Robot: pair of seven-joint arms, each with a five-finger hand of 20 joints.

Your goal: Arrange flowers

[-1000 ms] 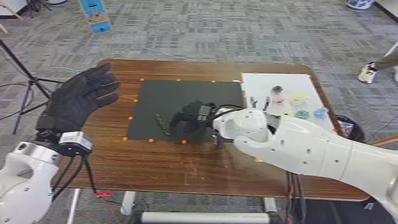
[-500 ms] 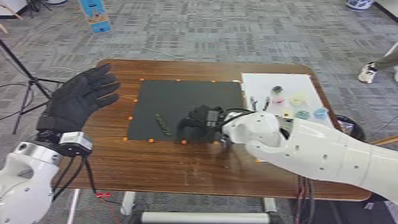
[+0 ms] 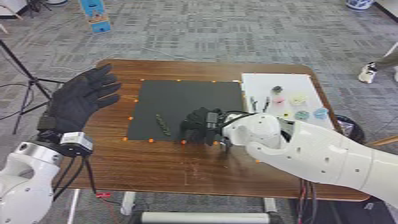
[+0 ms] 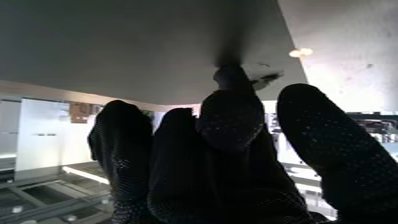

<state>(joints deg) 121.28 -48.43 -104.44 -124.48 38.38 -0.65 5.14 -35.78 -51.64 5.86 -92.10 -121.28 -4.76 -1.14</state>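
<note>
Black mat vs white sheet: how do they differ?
The black mat is wider than the white sheet. The mat carries a green sprig; the sheet, several small coloured pieces. The right robot hand is over the mat, not the sheet. Both lie on the table.

The right hand (image 3: 197,122), in a black glove, extends into the right wrist view over a black sheet (image 4: 107,45). The fingers (image 4: 306,107) of the hand (image 4: 235,132) are curled, with gaps between some of them. A small dark piece (image 4: 269,78) lies beside the foremost fingertip; contact cannot be determined. Two small bright dots (image 4: 301,52) sit side by side near the straight edge of the sheet, adjoining a lighter surface (image 4: 351,60). Background: a white panel (image 4: 40,137) and a brown object (image 4: 81,112).
</note>
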